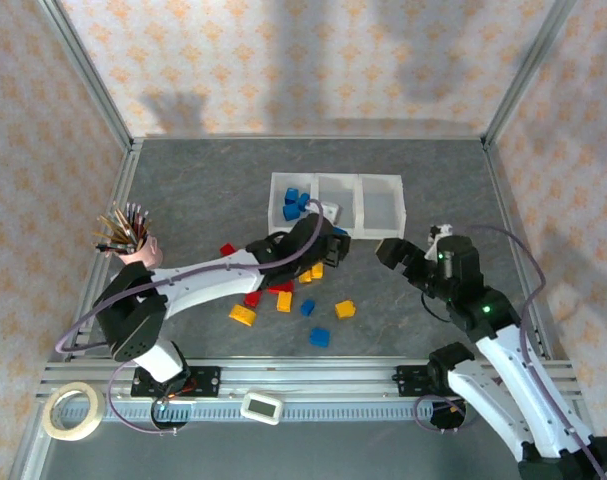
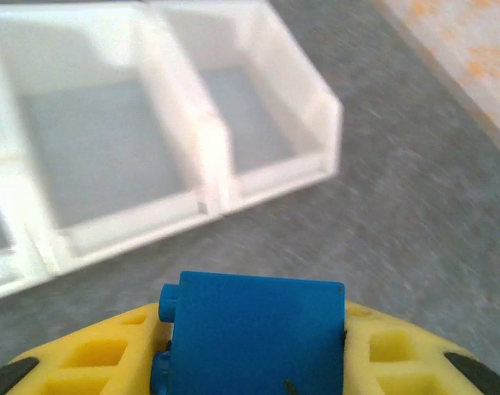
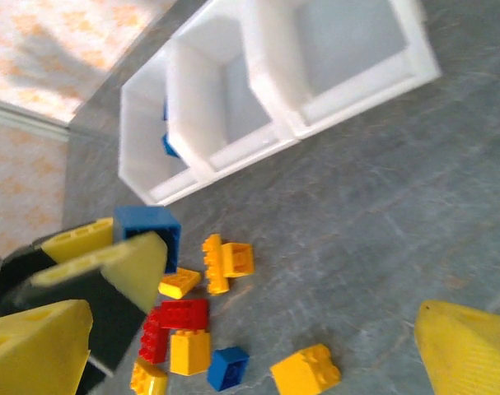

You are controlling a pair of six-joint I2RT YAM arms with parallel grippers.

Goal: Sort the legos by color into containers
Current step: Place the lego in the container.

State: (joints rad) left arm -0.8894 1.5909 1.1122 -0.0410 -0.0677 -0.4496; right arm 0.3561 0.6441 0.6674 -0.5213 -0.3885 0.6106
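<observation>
Three joined white containers [image 1: 358, 178] just ahead of the left gripper [image 1: 333, 245] from above, loose legos [image 1: 283, 300] behind it, right gripper [image 1: 393, 250] off to its side. From the left wrist, blue lego [image 2: 254, 333] pinched between yellow fingers [image 2: 93, 354], containers just beyond. From the right wrist, right gripper spread wide, grasping nothing, loose legos on the table between its fingers.

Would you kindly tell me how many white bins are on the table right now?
3, joined in a row. The left bin holds several blue bricks. The middle bin and the right bin look empty.
</observation>
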